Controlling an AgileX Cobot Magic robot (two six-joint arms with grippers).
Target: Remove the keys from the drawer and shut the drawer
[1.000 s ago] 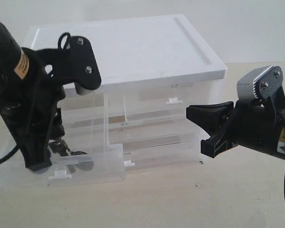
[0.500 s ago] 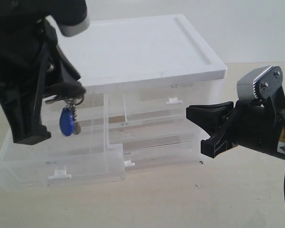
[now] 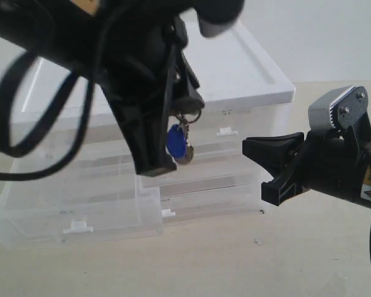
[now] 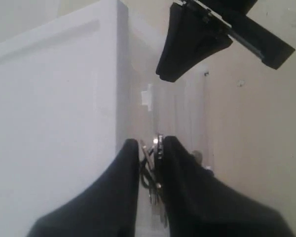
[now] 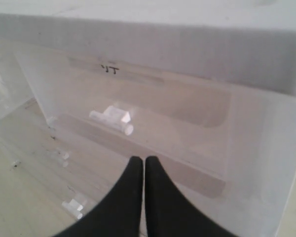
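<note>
The keys point(image 3: 179, 141), with a round blue fob and a grey tag, hang in the air in front of the cabinet, above and to the right of the drawer. My left gripper point(image 3: 187, 111) is shut on the key ring, and the keys point(image 4: 152, 165) show pinched between its black fingers point(image 4: 129, 158). The drawer point(image 3: 25, 226) is pulled far out at the lower left, and its white tab handle point(image 3: 77, 228) faces forward. Nothing shows inside it. My right gripper point(image 3: 246, 147) hovers shut and empty to the right of the cabinet front; its fingertips point(image 5: 135, 163) touch.
The white-topped translucent cabinet point(image 3: 235, 68) holds further closed drawers, one with a white tab point(image 3: 226, 131) and a labelled front point(image 5: 109, 69). The beige tabletop point(image 3: 247, 260) lies in front. The right gripper point(image 4: 187, 49) sits close ahead of the left one.
My left gripper has lifted the keys out of the drawer and carried them up and to the right, in front of the cabinet. The right arm has not moved.
</note>
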